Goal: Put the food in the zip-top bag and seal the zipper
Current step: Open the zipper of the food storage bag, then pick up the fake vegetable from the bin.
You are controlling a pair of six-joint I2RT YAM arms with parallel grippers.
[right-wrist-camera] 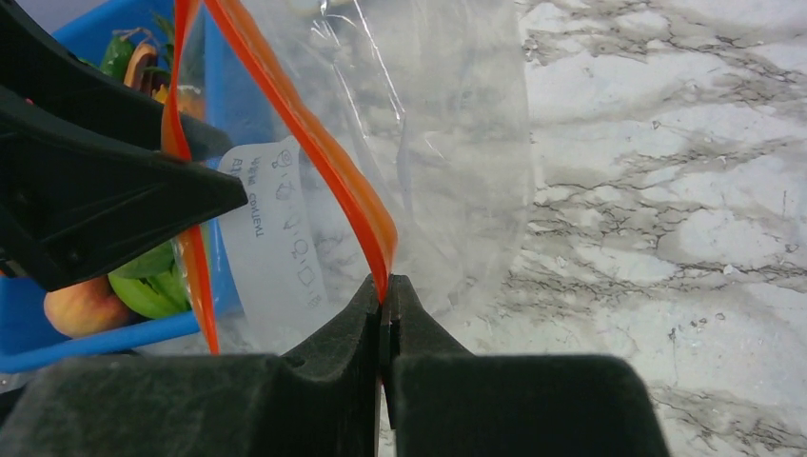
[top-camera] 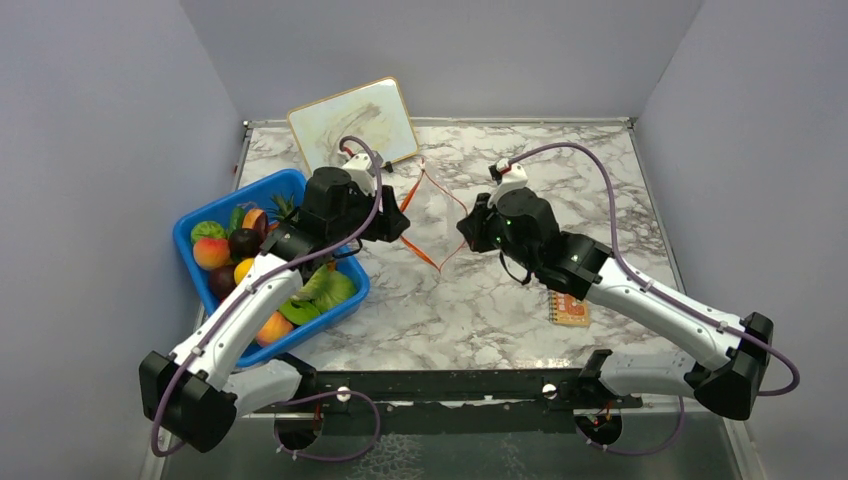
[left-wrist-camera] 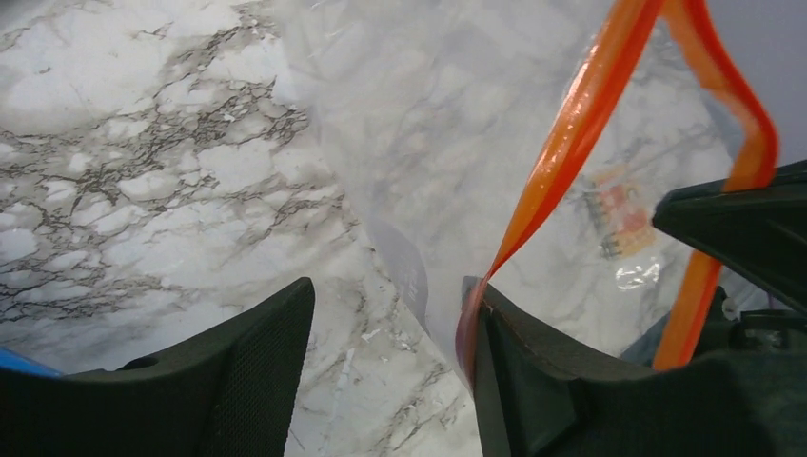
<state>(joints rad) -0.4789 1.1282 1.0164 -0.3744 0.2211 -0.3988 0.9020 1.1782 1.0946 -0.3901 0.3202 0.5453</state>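
Observation:
The zip-top bag [top-camera: 432, 215] hangs clear and open-mouthed between my two grippers above the marble. Its zipper [top-camera: 422, 253] shows as two parted orange-red strips. My right gripper [right-wrist-camera: 385, 286] is shut on one strip of the zipper [right-wrist-camera: 324, 162]. My left gripper [left-wrist-camera: 390, 305] stands open; the other zipper strip [left-wrist-camera: 571, 143] lies against the inner face of its right finger [left-wrist-camera: 504, 333], and nothing is clamped. The food [top-camera: 240, 250], toy fruits and vegetables in green, orange, yellow and purple, lies in the blue tub [top-camera: 190, 225] to the left. No food shows inside the bag [left-wrist-camera: 457, 114].
A framed whiteboard [top-camera: 352, 122] leans at the back wall behind the left gripper [top-camera: 400, 222]. A small orange notepad [top-camera: 569, 308] lies on the marble under the right arm. The blue tub [right-wrist-camera: 86, 343] stands close beside the bag's left side.

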